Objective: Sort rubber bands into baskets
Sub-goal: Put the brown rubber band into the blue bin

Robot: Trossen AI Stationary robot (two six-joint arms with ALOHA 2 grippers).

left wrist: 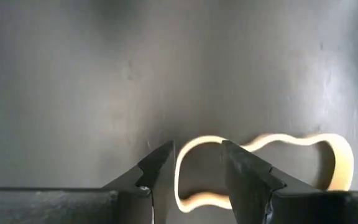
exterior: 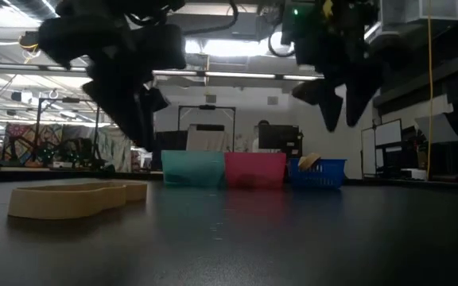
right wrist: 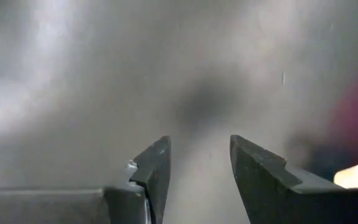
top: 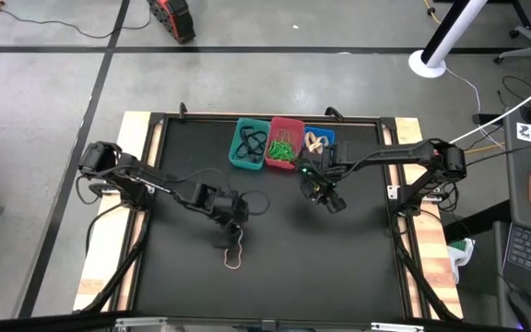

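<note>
Tan rubber band: a single beige loop (top: 233,255) lies flat on the black table (top: 275,277), lower centre-left of the overhead frame; in the low view it sits at the left foreground (exterior: 74,199).
Left gripper: the left gripper (top: 230,224) hangs just above that loop, left of centre in the overhead frame; its fingers (left wrist: 157,171) stand narrowly apart, one end of the band showing between them in the wrist view, nothing gripped.
Right gripper: the right gripper (top: 329,198) is poised above bare table just below the baskets, right of centre; its fingers (right wrist: 253,165) are parted a little and hold nothing.
Baskets: three tubs stand side by side at the upper centre of the table, touching or nearly so.
Teal basket: the leftmost (top: 248,144), holding dark bands.
Red basket: the middle one (top: 285,142), holding bright green bands.
Blue basket: the rightmost (top: 318,141), holding tan bands.
</note>
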